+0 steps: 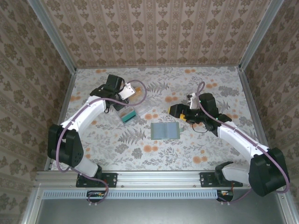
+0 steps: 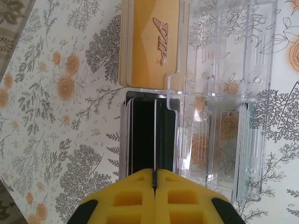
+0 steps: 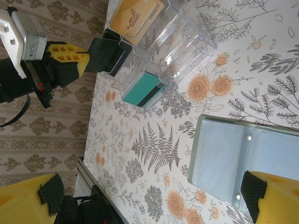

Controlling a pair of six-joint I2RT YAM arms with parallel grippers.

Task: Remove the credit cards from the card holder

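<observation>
The card holder lies open and flat on the table, its blue-grey two-panel inside facing up. My left gripper is shut on a black credit card, seen edge-on over a stack of black cards in a clear plastic box. In the right wrist view that left gripper holds the dark card at the box's end compartment. Tan cards marked VIP fill the neighbouring slot. My right gripper hangs open just behind the holder, its fingers wide apart with nothing between them.
The clear box stands at the back left with a teal stack at its near end. Patterned walls close in the table on three sides. Flowered tabletop lies bare in front of the card holder.
</observation>
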